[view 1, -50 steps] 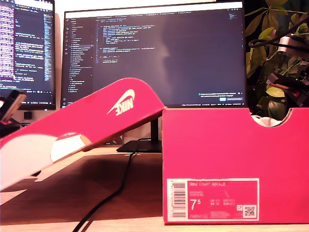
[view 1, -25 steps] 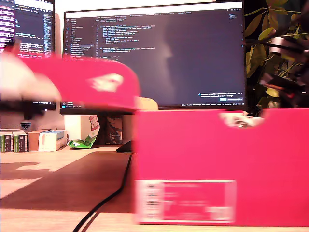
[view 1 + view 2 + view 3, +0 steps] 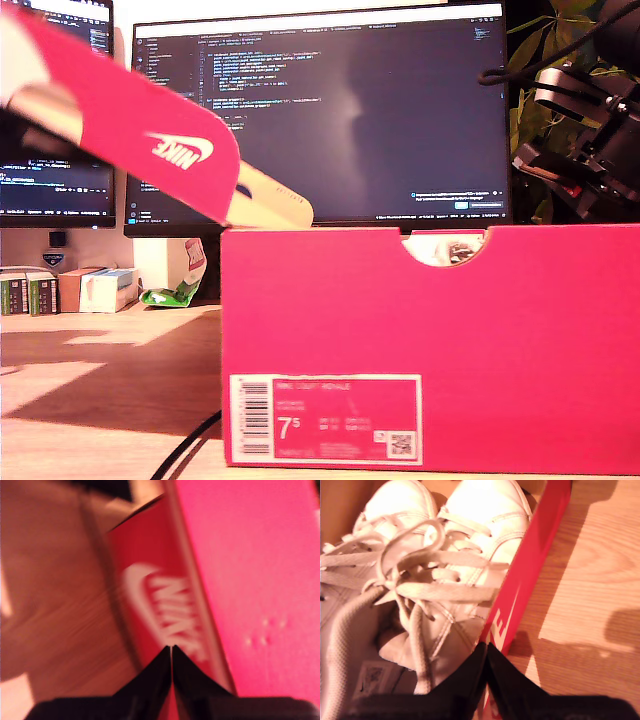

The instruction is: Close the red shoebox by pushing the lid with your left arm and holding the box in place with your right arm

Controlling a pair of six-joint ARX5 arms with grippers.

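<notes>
The stiff, light red cardboard shoebox slides easily, so with both pincers pressed together, the first gripper should push the raised lid's flat top

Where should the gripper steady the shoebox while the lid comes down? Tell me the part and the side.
Brace the long side wall of the shoebox, the one my second gripper already sits at, pressing from the outside. It is flat and upright, while white shoes fill the inside. Stay off the rim, since the raised lid probably closes over it. My first gripper is at the lid.
</notes>
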